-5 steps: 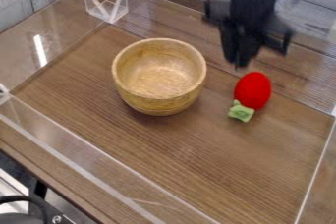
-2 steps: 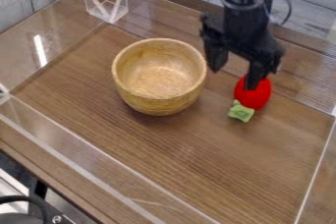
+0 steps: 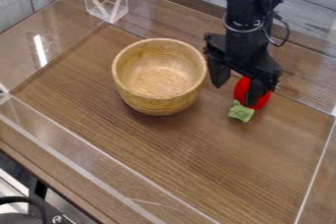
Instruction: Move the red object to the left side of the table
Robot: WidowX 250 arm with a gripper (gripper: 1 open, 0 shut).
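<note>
Gripper (image 3: 245,83) spread wide, pointing down over toy strawberry (image 3: 252,98); wooden bowl (image 3: 159,75) just left; wood-grain table (image 3: 157,159), acrylic walls.

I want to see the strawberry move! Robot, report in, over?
Claw open, above the red strawberry. Strawberry on the table, right side, not lifted. Wooden bowl sits left, in the path.

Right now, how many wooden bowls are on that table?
1. The wooden bowl sits mid-table, left of the red object under the claw. None seems hidden.
</note>
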